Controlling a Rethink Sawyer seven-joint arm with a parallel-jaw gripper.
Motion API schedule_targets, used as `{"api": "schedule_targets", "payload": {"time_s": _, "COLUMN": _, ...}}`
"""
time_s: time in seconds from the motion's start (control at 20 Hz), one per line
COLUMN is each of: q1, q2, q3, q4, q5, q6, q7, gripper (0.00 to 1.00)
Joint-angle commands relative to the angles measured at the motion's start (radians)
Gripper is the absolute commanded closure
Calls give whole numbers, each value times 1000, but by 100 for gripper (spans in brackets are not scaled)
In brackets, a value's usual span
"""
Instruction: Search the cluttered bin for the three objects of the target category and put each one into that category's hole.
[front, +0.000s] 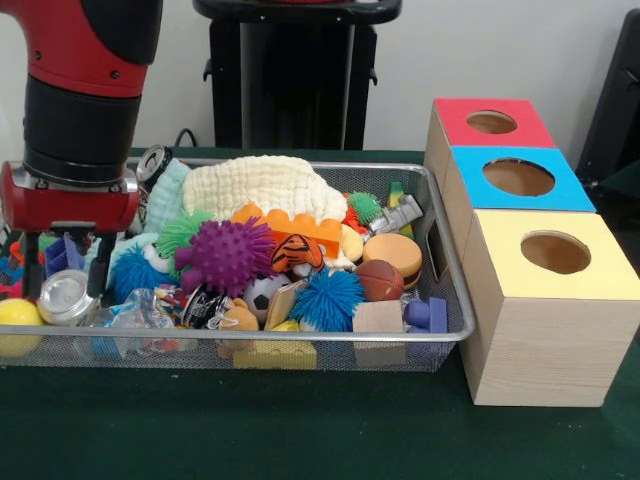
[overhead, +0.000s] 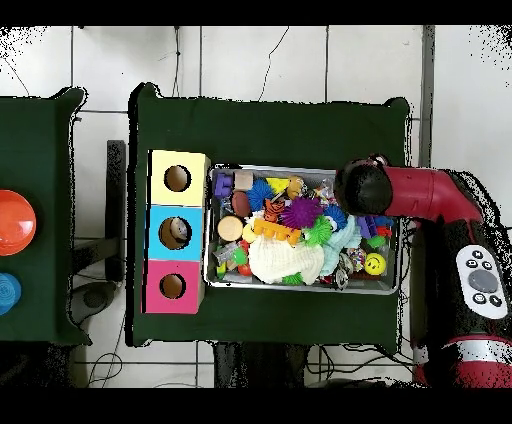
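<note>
Bin (front: 440, 330) of jumbled toys sits full on the green surface (front: 300, 430) beside three boxes (front: 540, 300); only the blue hole (overhead: 177, 231) appears to hold something. Claw (front: 68, 275), fingers apart, straddles a small metal tin (front: 62, 297) at the bin's end farthest from the boxes, so most sorting seems left.

Three boxes (front: 530, 250) stand in a row beside the bin (front: 440, 330).

Even, soft indoor light falls on the scene. A metal tin (front: 64, 296) shows mild glare. Shadows are faint.
</note>
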Motion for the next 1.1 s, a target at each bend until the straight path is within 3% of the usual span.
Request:
{"api": "schedule_targets", "payload": {"time_s": 0.05, "q1": 26, "q2": 68, "q3": -60, "q4": 47, "q5": 42, "q6": 140, "q7": 161, "gripper": 0}}
{"api": "schedule_targets", "payload": {"time_s": 0.2, "q1": 14, "q2": 58, "q3": -42, "q4": 91, "q5": 59, "q6": 157, "q7": 96, "gripper": 0}}
{"api": "schedule_targets", "payload": {"time_s": 0.4, "q1": -33, "q2": 65, "q3": 41, "q4": 129, "q5": 86, "q6": 259, "q7": -100, "gripper": 0}}
{"api": "schedule_targets", "payload": {"time_s": 0.6, "q1": -73, "q2": 71, "q3": 128, "q4": 157, "q5": 85, "q6": 296, "q7": -253, "gripper": 0}}
{"api": "schedule_targets", "payload": {"time_s": 1.1, "q1": -185, "q2": 117, "q3": 317, "q4": 237, "q5": 66, "q6": 386, "q7": -444, "gripper": 0}}
